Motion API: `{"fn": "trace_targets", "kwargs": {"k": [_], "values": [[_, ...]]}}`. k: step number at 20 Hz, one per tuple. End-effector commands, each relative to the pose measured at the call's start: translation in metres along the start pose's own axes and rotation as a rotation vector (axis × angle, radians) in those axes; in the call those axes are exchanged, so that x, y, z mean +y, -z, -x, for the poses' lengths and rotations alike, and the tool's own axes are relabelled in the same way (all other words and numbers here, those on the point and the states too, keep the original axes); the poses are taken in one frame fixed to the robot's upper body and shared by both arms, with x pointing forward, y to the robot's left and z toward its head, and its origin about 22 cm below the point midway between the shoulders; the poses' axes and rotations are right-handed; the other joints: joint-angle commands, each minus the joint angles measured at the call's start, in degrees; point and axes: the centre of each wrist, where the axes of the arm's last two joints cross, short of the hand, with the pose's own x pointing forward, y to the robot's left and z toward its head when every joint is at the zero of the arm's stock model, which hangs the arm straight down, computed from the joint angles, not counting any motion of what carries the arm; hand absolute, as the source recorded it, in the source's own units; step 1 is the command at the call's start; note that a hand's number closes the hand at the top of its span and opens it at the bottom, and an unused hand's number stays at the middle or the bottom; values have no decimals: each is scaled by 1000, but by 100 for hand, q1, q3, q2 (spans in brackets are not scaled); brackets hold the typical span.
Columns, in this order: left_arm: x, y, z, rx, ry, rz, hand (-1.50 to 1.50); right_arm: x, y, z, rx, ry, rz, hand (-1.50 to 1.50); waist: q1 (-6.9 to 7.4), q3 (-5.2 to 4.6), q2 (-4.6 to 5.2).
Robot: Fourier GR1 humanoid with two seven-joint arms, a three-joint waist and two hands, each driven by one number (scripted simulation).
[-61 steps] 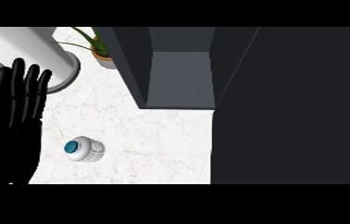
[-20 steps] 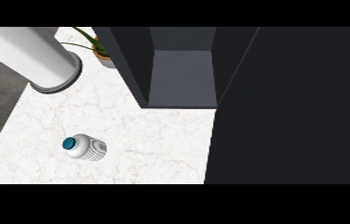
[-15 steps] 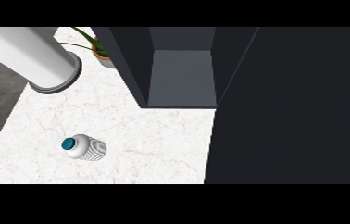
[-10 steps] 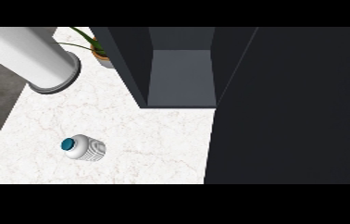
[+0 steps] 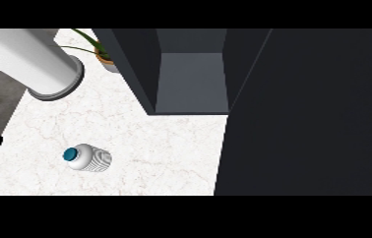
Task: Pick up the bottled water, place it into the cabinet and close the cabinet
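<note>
White marble with faint pinkish veining is what you are looking down on: the counter fills the lower left and middle of your head view. On it, towards the left, the bottled water stands on its own, seen from almost straight above, so you get its teal cap and the ribbed white body below it. It is well apart from everything else, with bare marble all round it.

Behind it, at the middle top, you have the cabinet, dark grey, standing open with its paler grey inner floor showing. Its door takes up the whole right side as a broad dark panel running down to the lower edge.

At the upper left a thick pale grey cylinder stands on the counter and ends in a darker rim; you cannot see either hand, so the state of both hands cannot be told. Just beside the cabinet's left wall sits a potted plant with thin green leaves. A strip of grey floor shows at the far left
</note>
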Motion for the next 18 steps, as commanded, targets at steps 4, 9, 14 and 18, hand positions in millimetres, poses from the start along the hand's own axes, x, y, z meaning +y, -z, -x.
{"fn": "trace_targets", "kwargs": {"k": [4, 9, 14, 18], "values": [[-1, 7, 37, 16, 38, -34, -150, 2, -13, -26, -63, -96, 32, -150, -1, -1, -3], [2, 30, 61, 47, 37, -5, -150, 9, -1, -18, -58, -72, 52, -150, 17, -1, 12], [12, 30, 101, 75, 32, 13, -150, 0, -12, -26, -47, -112, 36, -150, -22, -2, 6], [4, 11, 120, 76, 32, 17, -150, 6, -17, -27, -52, -100, 44, -150, 0, -1, -4]]}}
